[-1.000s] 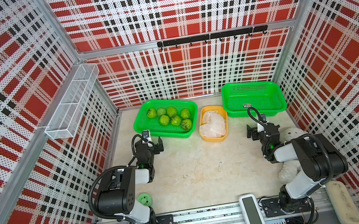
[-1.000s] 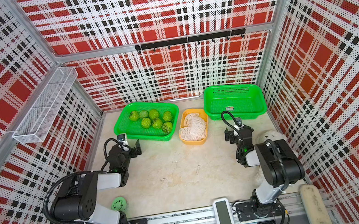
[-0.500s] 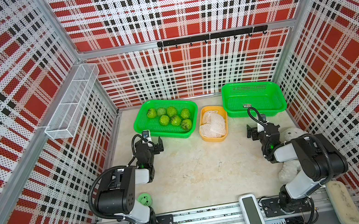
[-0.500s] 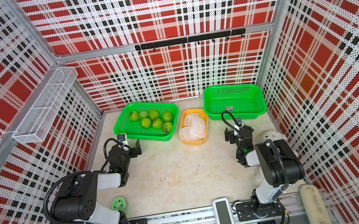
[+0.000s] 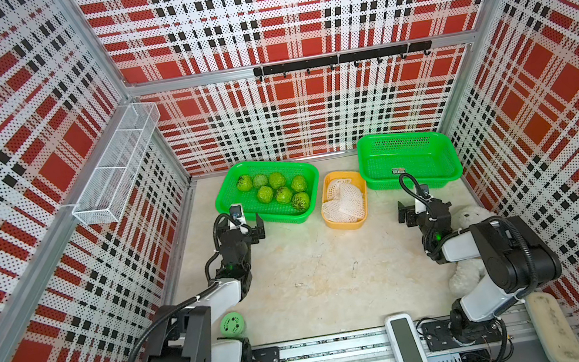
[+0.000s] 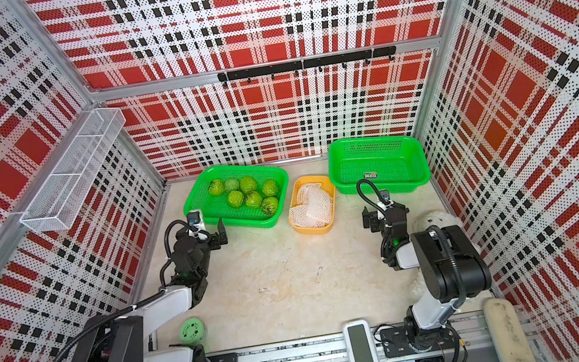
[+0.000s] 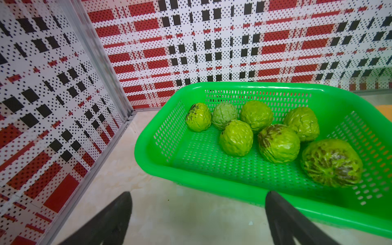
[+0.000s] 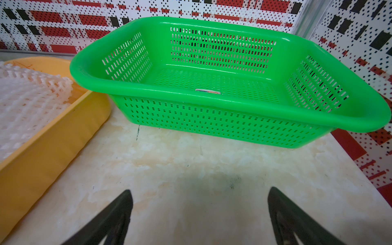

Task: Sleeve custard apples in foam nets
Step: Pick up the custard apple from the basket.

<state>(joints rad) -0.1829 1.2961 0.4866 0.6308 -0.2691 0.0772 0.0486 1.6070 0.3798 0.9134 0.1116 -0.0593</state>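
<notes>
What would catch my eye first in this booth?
The red, black and white plaid walls surround everything. At the back of the table, seven bumpy green custard apples sit in a green slotted plastic basket on the left, beside a yellow plastic tray of white foam mesh nets and an empty green basket on the right. Nearer, the left gripper and right gripper stand open, empty.

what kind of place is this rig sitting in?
Probably a lab robot-training cell: perforated red, white and black plaid wall panels box in the pale stone-look tabletop, two black-and-white robot arms bolt to an aluminium front rail, with bumpy green custard apples and white foam mesh nets staged.
</notes>
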